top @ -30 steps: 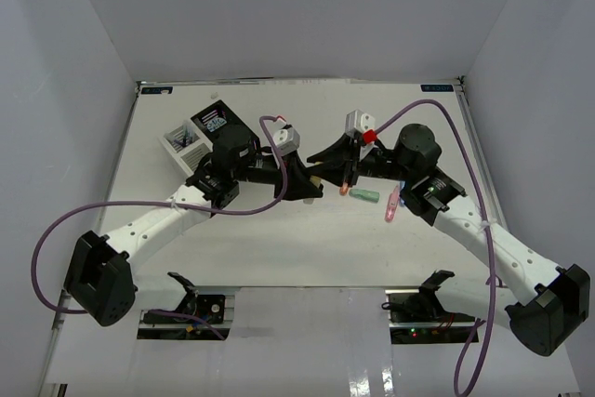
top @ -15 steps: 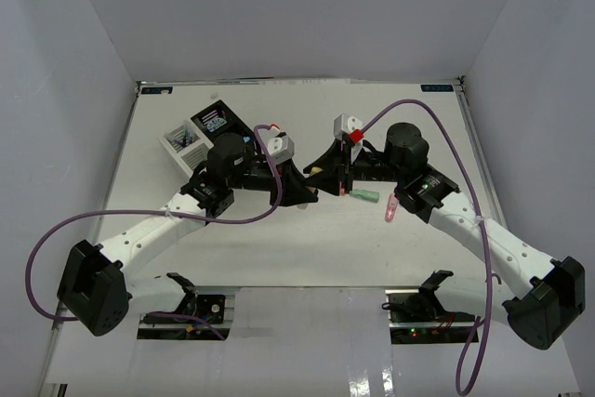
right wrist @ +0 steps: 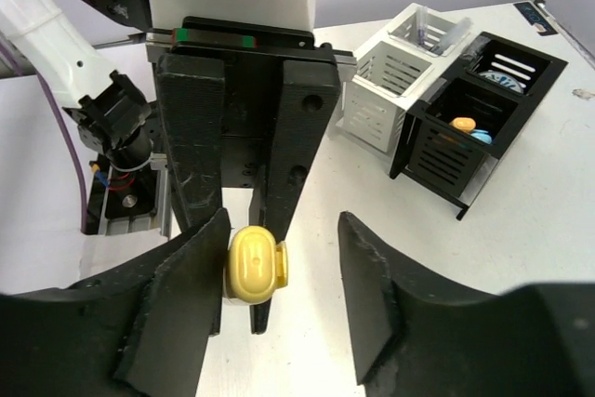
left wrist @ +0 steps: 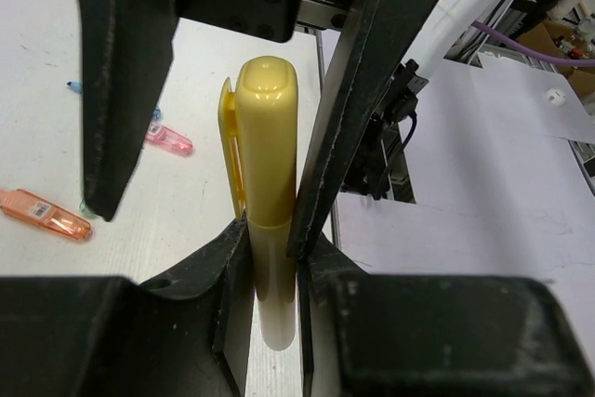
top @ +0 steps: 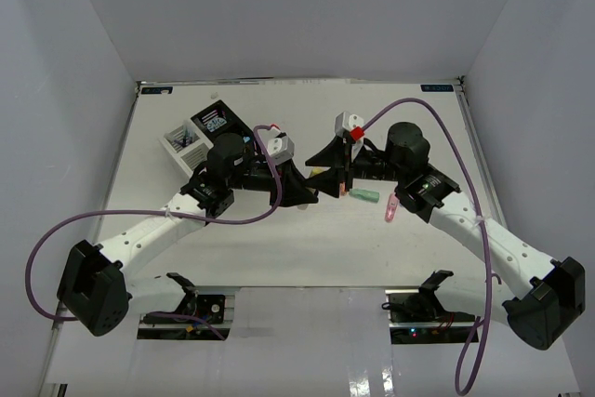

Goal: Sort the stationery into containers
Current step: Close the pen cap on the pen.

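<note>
So, the yellow highlighter (left wrist: pixel 265 165) is pinched by the left gripper (left wrist: pixel 270 258). It's clamped low on the barrel, and the capped end is left poking out past the fingertips. The right gripper (right wrist: pixel 282 230) is parked nose to nose with it, jaws spread. The cap is seen just beside one of its fingers (right wrist: pixel 181 295), and the other finger is kept clear of it. Whether that near finger is actually touching can't be told.

From the right wrist, the containers are found beyond the fingers and off to the right. The white compartments (right wrist: pixel 386 76) sit on the left of the cluster and the black compartments (right wrist: pixel 456 151) are joined on their right. Something orange and something blue can be made out in the closer black one, and the blue-white tub (right wrist: pixel 507 67) is sat in the farther one.

From the left wrist, a pink highlighter (left wrist: pixel 167 139) and an orange highlighter (left wrist: pixel 46 214) are spotted lying on the table (left wrist: pixel 37 62), left of the fingers. In the top view a green highlighter (top: pixel 365 196) is seen lying just beside the right gripper.
</note>
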